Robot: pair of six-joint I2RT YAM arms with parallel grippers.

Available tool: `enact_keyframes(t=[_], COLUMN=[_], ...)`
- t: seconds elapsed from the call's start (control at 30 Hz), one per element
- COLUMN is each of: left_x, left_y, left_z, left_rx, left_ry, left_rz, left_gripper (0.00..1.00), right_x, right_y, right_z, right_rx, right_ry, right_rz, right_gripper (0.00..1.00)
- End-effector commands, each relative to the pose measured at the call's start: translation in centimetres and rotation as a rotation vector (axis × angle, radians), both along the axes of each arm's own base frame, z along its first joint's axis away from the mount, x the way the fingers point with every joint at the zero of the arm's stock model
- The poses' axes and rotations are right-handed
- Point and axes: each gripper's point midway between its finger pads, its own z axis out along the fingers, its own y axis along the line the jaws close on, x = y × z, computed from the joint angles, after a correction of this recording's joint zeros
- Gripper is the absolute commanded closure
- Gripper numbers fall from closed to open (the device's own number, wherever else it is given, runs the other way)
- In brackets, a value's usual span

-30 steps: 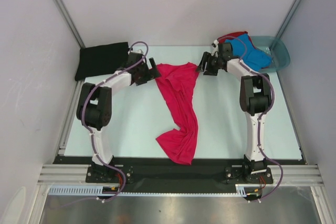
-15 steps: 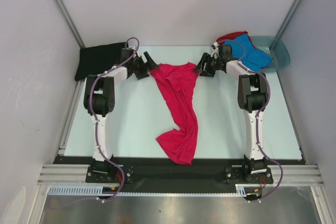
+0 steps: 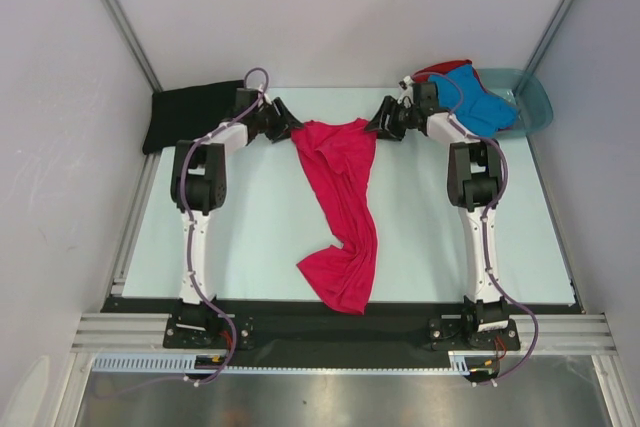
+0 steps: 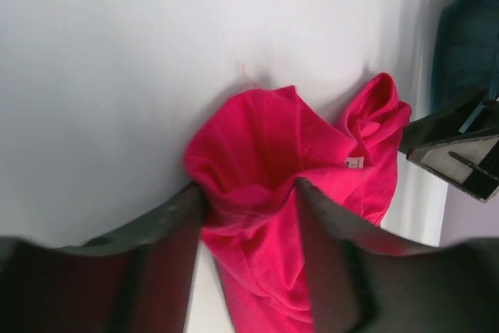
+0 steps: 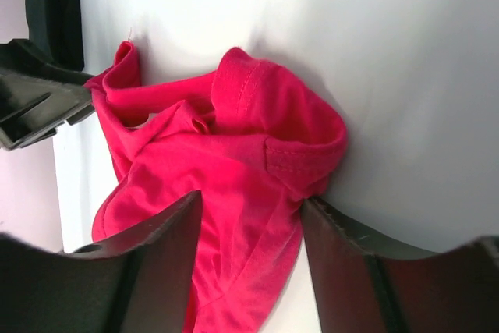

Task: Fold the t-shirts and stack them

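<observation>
Little of the job looked done. Only the magenta-pink t-shirt point(image 3: 345, 197) was in hand, and it was not folded. It lay as a long twisted strip down the middle of the table point(image 3: 250, 217), its far edge stretched between the two grippers and its near end crumpled close to the arm bases. Far left, the black t-shirt point(image 3: 190, 112) lay flat in the corner in a roughly rectangular shape. It may have been folded already, but the top view did not settle that. Far right, the blue t-shirt point(image 3: 480, 102) and the red t-shirt point(image 3: 440, 69) were heaped loosely in and over the teal basin point(image 3: 535, 107), with the red one mostly hidden behind the blue. No stack had been made, so I judged that at least three shirts were left to fold, and then the stacking.

The left gripper point(image 4: 249, 189) was at the far-left corner of the pink shirt. Its jaws were partly closed, with a bunched fold of cloth between the fingers, and were still closing, so it did not yet grip the shirt. The right gripper point(image 5: 249, 200) was at the far-right corner, also part-way closed and still closing around a gathered fold with a stitched hem beside one finger. Both grippers were low over the table and faced each other across the shirt's far edge.
</observation>
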Motion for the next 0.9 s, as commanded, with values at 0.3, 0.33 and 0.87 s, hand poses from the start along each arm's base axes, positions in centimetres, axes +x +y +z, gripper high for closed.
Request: enact_keyframes(t=[0.3,0.33,0.87], left_x=[2.7,3.0,4.2], left_y=[-3.1,-3.1,-4.0], left_z=[1.4,1.5,13.1], left_rx=[-0.083,-0.083,-0.096], left_ry=[-0.084,-0.093,-0.347], left_rz=[-0.088,-0.089,-0.204], left_gripper=[0.77,0.81,1.0], right_x=[-0.3,-0.3,0.8], right_y=[1.7,1.7,0.8], right_z=[-3.2,-3.3,3.8], right_rx=[0.023,0.027,0.043], right_ry=[0.06,0.062,-0.236], right_rz=[0.039,0.042,0.107], right_gripper=[0.75,0.8,1.0])
